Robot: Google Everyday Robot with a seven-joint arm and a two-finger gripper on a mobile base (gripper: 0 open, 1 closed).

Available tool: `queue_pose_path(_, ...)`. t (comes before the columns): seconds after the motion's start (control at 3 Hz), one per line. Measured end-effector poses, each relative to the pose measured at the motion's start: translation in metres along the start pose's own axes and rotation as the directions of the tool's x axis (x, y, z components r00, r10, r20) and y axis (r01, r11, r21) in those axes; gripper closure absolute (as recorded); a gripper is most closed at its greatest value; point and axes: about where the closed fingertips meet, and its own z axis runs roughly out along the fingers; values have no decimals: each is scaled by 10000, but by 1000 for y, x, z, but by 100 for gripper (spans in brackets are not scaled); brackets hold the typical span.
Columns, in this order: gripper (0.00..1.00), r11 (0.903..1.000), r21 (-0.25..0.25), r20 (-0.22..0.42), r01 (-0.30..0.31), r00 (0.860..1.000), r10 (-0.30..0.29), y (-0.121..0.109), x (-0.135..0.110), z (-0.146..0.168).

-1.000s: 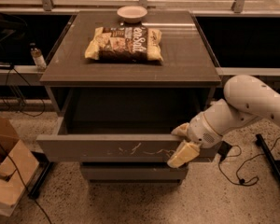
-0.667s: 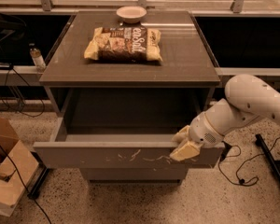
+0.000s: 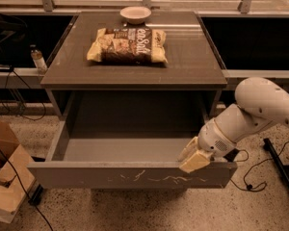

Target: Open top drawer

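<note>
Fingers (image 3: 195, 161) pinch top drawer (image 3: 130, 177) rim at right end; drawer open.

- Dark grey-brown flat-topped desk (image 3: 192, 61) carries two things.
- Yellow-and-brown crinkled snack bag (image 3: 127, 45) lies flat mid-top.
- Small pale round bowl (image 3: 135, 14) sits behind it, near the back edge.
- Cream claw (image 3: 193, 158) is at the top drawer's (image 3: 135, 178) front right.

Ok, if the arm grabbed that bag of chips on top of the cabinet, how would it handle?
The chip bag looks puffy and crinkled, so probably light and floppy, sagging if lifted by an edge. Its shiny film may be slippery, and hard squeezing could crush the contents. The gripper is down at the front edge of the open top drawer.
</note>
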Motion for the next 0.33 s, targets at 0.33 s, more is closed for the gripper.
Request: queue_pose_path(0.33, 62, 10000, -8, -4, -1, 10000, 1, 0, 0, 0)
